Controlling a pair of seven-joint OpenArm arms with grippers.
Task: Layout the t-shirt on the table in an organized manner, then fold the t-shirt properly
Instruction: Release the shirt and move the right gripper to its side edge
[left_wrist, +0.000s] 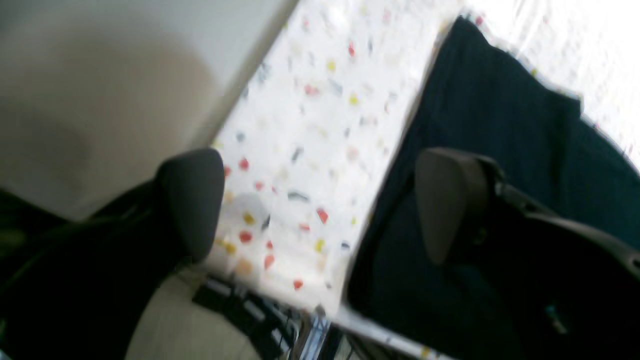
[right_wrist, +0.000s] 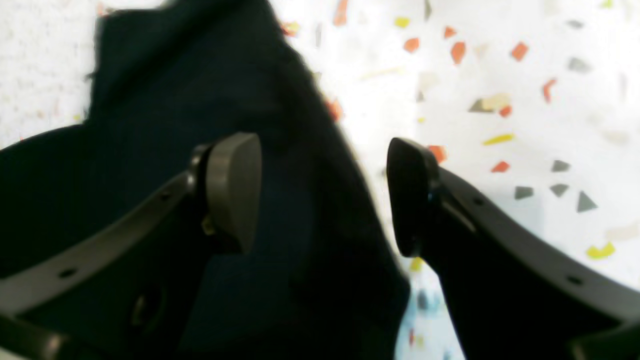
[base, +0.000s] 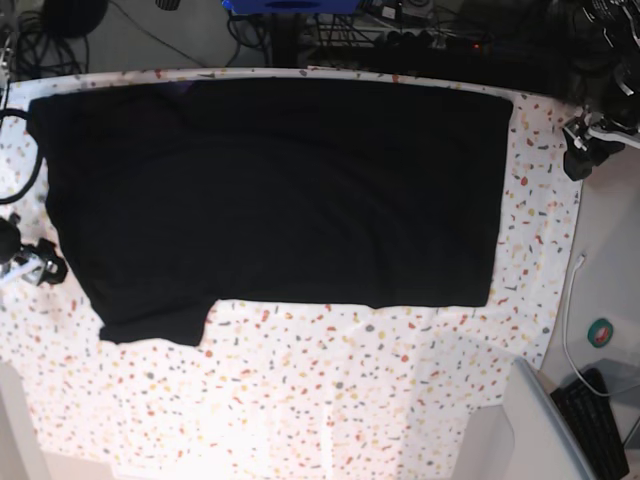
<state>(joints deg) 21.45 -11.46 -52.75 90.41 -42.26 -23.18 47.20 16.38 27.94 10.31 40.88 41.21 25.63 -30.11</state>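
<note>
Speckled table (base: 300, 400) bears whole t-shirt (base: 280, 190) overhead — wrist views catch only edges

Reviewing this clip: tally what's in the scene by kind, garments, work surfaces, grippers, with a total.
Garments: 1, the t-shirt
Work surfaces: 1, the table
Grippers: 2, left gripper and right gripper, both open
Total: 4

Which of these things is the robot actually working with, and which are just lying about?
Part of the job:
- t-shirt, spread flat
- table
- left gripper and right gripper, both open and empty

Just lying about:
- keyboard
- white cable
- round teal thing
</note>
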